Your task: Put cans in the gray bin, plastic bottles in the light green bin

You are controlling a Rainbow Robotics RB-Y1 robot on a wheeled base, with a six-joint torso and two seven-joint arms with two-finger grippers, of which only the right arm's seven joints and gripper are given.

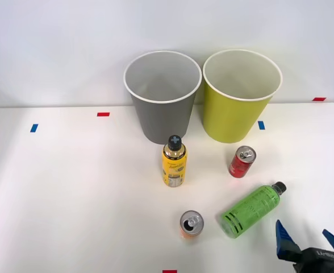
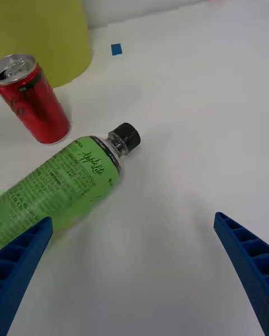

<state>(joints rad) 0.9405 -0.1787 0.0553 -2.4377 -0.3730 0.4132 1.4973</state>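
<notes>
At the back of the white table (image 1: 70, 187) stand a tall gray plastic bin (image 1: 162, 96) and a yellow-green one (image 1: 241, 95), side by side. A yellow bottle with a black cap (image 1: 174, 162) stands before the gray bin. The red can (image 1: 242, 162) is upright; the translucent green bottle (image 1: 252, 209) lies on its side (cap toward the back), the orange can (image 1: 191, 224) near it. The right gripper (image 1: 309, 242) hangs with blue fingers apart by the near right corner.

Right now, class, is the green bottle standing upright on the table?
No. The green bottle lies on its side on the table, its black cap pointing toward the far right.
</notes>
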